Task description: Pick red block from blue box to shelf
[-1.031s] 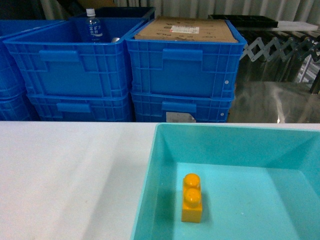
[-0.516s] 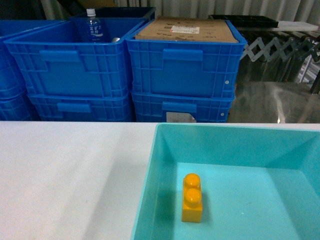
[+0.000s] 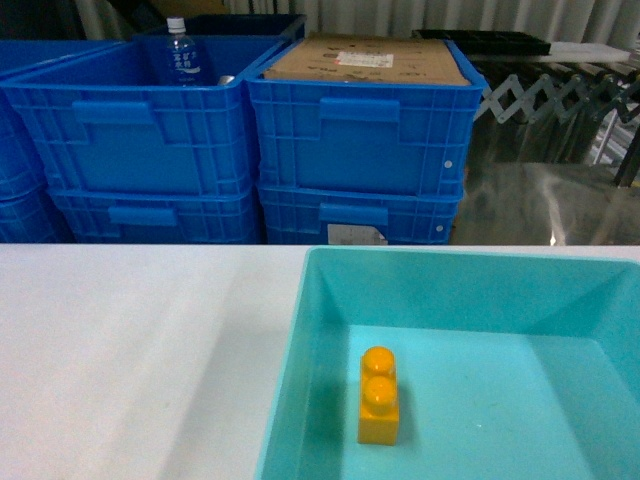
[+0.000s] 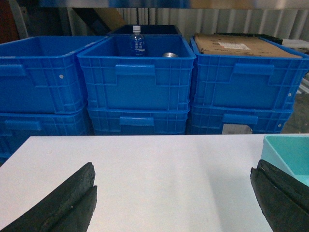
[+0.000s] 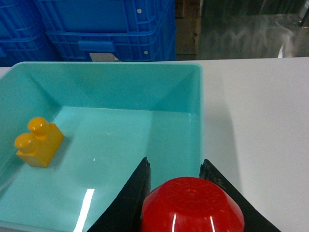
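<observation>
Two claws | right claw (image 5: 186, 193) clamped on red block (image 5: 192, 205) above blue box (image 5: 200, 104) rim | left claw (image 4: 174, 200) spread wide, high over counter (image 4: 159, 174)

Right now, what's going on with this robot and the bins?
The right gripper is shut on the red block, holding it above the near right corner of the blue box on the white table. An orange-yellow brick remains on the box floor. The left gripper is open and empty over the table. Dark blue crates stand behind; the block has not reached any shelf yet.
</observation>
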You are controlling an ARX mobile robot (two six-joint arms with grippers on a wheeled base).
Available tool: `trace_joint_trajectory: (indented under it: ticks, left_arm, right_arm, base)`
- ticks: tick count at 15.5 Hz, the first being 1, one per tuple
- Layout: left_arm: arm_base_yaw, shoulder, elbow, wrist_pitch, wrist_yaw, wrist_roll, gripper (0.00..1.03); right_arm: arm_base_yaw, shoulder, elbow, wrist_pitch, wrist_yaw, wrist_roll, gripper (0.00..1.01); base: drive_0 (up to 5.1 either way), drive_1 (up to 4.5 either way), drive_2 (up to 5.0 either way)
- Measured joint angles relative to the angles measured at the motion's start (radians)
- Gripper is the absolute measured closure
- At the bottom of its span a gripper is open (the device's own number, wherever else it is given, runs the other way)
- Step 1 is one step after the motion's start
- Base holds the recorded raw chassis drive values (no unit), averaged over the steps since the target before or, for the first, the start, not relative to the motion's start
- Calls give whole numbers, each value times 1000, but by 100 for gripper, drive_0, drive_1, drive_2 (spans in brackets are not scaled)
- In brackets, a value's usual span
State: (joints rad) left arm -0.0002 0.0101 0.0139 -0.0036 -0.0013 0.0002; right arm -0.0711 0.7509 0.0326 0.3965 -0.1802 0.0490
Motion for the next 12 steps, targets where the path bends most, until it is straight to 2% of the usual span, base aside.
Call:
trace_joint_trajectory:
  ticks: [12]
  left_arm:
    - [0, 0, 0, 0, 0, 0, 5]
  right_arm:
    - [0, 0, 0, 0, 1, 3, 75]
  base:
    - [0, 0, 0]
